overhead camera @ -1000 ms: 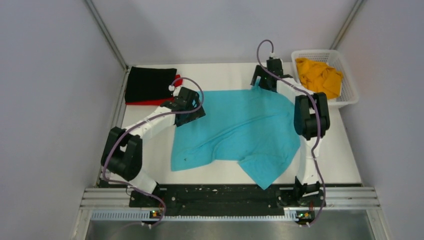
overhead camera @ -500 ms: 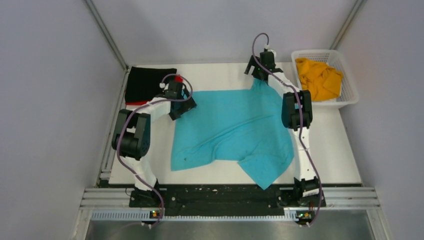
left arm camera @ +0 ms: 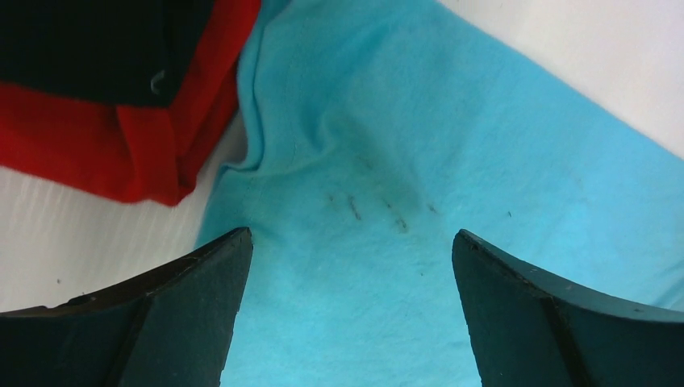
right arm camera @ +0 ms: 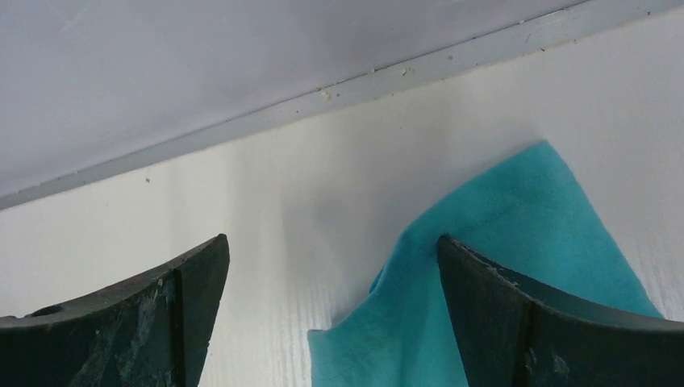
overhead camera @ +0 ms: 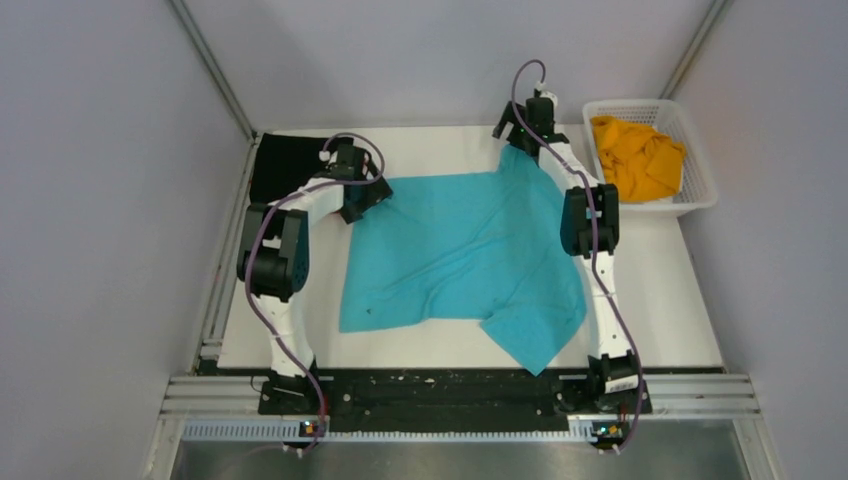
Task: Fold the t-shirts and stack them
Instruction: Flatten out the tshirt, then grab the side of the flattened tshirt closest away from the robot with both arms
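The turquoise t-shirt point(overhead camera: 470, 250) lies spread on the white table, its near edge rumpled. My left gripper point(overhead camera: 358, 205) is open, jaws wide over the shirt's far left corner point(left arm camera: 355, 201), holding nothing. My right gripper point(overhead camera: 520, 148) is open at the shirt's far right corner point(right arm camera: 516, 218); the cloth tip lies against the right finger point(right arm camera: 516, 322), not pinched. The folded black shirt point(overhead camera: 285, 165) lies at the far left on the red shirt, seen in the left wrist view point(left arm camera: 145, 153). The orange-yellow shirt point(overhead camera: 635, 155) sits crumpled in the basket.
A white plastic mesh basket point(overhead camera: 700, 180) stands at the far right corner. The back wall and its rail point(right arm camera: 323, 97) run close behind my right gripper. A metal frame rail point(overhead camera: 225, 250) borders the table's left side.
Both arms reached farther back. The left gripper moved toward the shirt's far left corner, next to the black and red stack. The shirt's far edge shifted slightly back.
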